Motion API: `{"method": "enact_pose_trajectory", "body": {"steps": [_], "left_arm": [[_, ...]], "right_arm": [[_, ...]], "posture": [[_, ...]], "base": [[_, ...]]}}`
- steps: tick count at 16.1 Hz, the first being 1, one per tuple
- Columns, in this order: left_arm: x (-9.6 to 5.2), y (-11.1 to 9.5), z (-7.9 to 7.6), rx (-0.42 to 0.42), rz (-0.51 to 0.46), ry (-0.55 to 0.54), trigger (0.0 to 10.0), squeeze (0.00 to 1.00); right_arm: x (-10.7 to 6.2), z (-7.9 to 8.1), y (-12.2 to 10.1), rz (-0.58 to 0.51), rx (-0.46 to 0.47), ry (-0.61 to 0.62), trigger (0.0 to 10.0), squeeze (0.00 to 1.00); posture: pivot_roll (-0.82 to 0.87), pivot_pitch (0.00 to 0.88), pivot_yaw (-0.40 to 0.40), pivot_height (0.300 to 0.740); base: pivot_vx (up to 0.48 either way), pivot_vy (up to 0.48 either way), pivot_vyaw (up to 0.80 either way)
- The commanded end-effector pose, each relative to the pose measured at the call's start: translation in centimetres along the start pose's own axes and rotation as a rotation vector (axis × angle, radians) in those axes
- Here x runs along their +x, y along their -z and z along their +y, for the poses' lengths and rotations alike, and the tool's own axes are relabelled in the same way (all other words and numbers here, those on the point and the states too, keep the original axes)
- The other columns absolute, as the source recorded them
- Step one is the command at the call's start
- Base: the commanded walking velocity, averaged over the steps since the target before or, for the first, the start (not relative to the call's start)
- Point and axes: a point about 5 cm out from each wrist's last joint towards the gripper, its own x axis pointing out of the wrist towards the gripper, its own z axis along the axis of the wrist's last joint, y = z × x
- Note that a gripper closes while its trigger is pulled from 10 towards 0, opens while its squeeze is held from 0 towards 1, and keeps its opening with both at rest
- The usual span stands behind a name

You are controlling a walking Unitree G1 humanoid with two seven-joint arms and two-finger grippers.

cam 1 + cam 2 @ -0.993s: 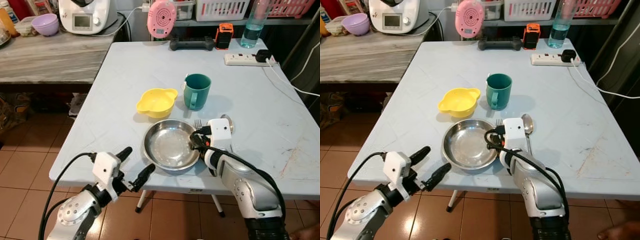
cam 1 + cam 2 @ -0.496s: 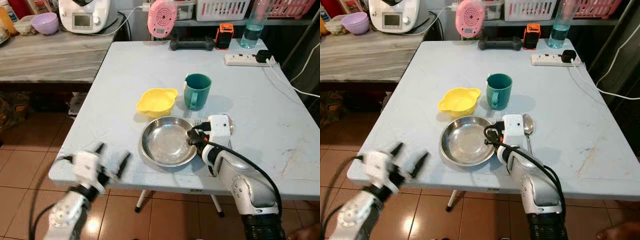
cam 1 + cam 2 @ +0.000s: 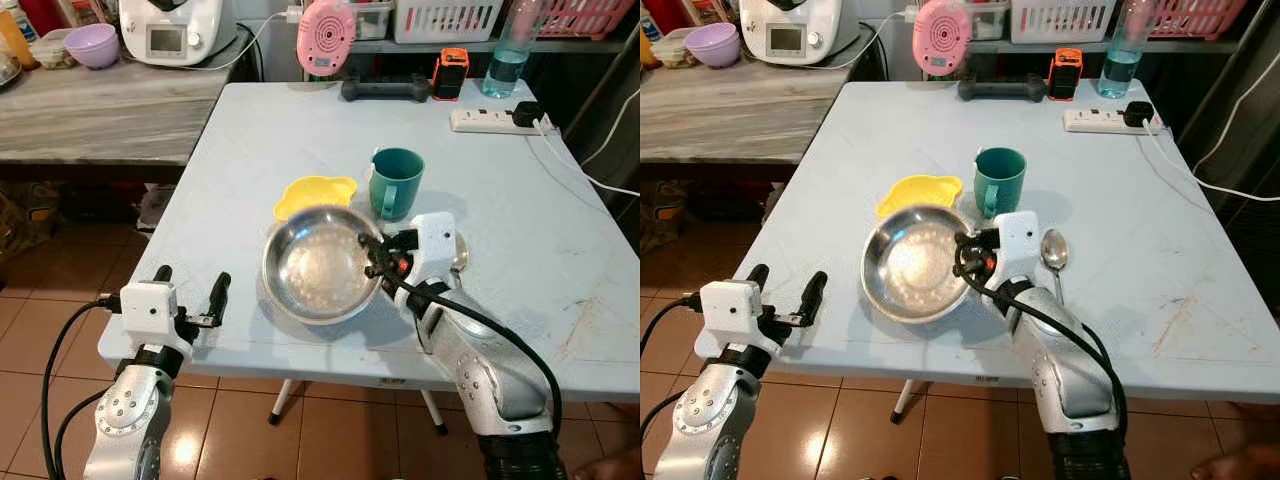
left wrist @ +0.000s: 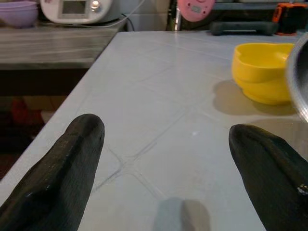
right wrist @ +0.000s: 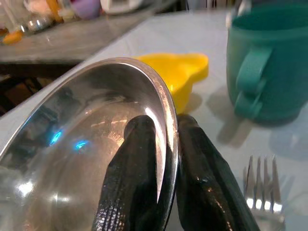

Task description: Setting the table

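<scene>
Nearest the viewer, the left gripper (image 3: 190, 298) hovers at the near-left edge of the pale table (image 3: 250, 150), its two black fingers (image 4: 62, 168) spread well apart and holding nothing. Just beyond, the right gripper (image 3: 372, 262) is clamped on the right-hand rim of the steel plate (image 3: 318, 265), one finger inside the dish and one outside, as the right wrist view makes plain; the plate is lifted clear of the table and tilted, its hollow facing the camera. Judged from its polished, thin-walled look, the plate is stiff, light and slippery, so a pinch on the rim alone may let it pivot or slide, and a deeper bite across the lip would likely hold better. Beside the gripper lie a fork (image 5: 262, 185) and a spoon (image 3: 1054, 252) on the table. Behind the plate stands the yellow bowl (image 3: 312, 188), partly hidden by it, with the green mug (image 3: 396, 182) just beside it. At the far edge sit a power strip (image 3: 492, 119) and a water bottle (image 3: 508, 55).
</scene>
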Motion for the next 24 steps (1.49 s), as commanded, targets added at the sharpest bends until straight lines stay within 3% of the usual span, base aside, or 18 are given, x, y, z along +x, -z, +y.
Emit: {"method": "enact_pose_trajectory", "body": {"steps": [1,2,3,4,8,11,19,24], "left_arm": [[0.0,0.2,0.5,-0.002,0.014,-0.034,10.0,0.00],[0.0,0.2,0.5,-0.003,0.014,-0.038,10.0,0.00],[0.0,0.1,0.5,-0.002,0.013,-0.041,10.0,0.00],[0.0,0.0,0.5,-0.012,0.009,-0.051,10.0,0.00],[-0.1,0.1,0.6,-0.043,0.012,-0.084,10.0,0.00],[0.1,0.0,0.6,-0.044,0.013,-0.078,10.0,0.00],[0.4,0.0,0.5,-0.049,0.013,-0.056,10.0,0.00],[0.4,0.2,0.3,-0.045,0.019,-0.049,10.0,0.00]], "right_arm": [[-0.2,0.6,-1.2,-0.071,-0.027,-0.030,2.2,0.00],[-0.3,0.6,-1.4,-0.097,-0.052,-0.029,2.4,0.00],[-0.5,0.5,-1.9,-0.145,-0.122,-0.013,9.7,0.00],[-0.8,-0.1,-2.2,-0.186,-0.165,0.040,10.0,0.00],[-1.3,-1.7,-1.4,-0.168,-0.145,0.136,10.0,0.00],[-1.2,-1.5,-1.5,-0.183,-0.161,0.132,10.0,0.00],[-1.1,-1.3,-1.5,-0.202,-0.174,0.138,10.0,0.00],[-1.1,-1.3,-1.5,-0.204,-0.180,0.135,10.0,0.00]], "posture": [[-0.08,0.104,0.043,0.740],[-0.08,0.104,0.043,0.740],[-0.07,0.101,0.042,0.740],[-0.08,0.105,0.043,0.740],[-0.08,0.109,0.047,0.740],[-0.07,0.109,0.051,0.740],[-0.08,0.109,0.058,0.740],[-0.08,0.110,0.057,0.740]], "base": [[0.000,0.000,0.00],[0.000,0.000,0.00],[0.000,0.000,0.00],[0.000,0.000,0.00],[0.000,0.000,0.00],[0.000,0.000,0.00],[0.000,0.000,-0.75],[0.000,0.264,-0.32]]}}
